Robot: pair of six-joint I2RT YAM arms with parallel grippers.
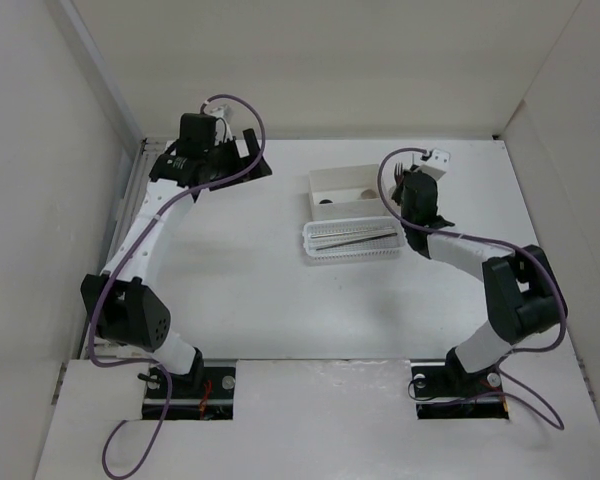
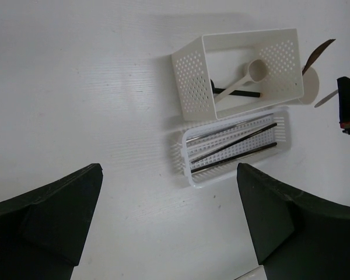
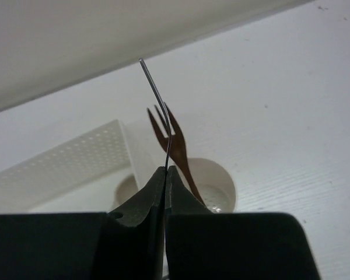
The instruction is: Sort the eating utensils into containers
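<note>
The white box holds a cream spoon and a dark utensil. Just in front of it, the perforated basket holds several dark and silvery chopsticks. A brown fork stands in the cream round cup beside the box wall. My right gripper is shut on a thin silvery utensil, seen edge-on, just over the cup. My left gripper is wide open over bare table with nothing between its fingers. It sits far back left.
White walls close in the table on the left, back and right. The box and basket lie right of centre, with the right gripper at their right ends. Both arm bases stand at the near edge.
</note>
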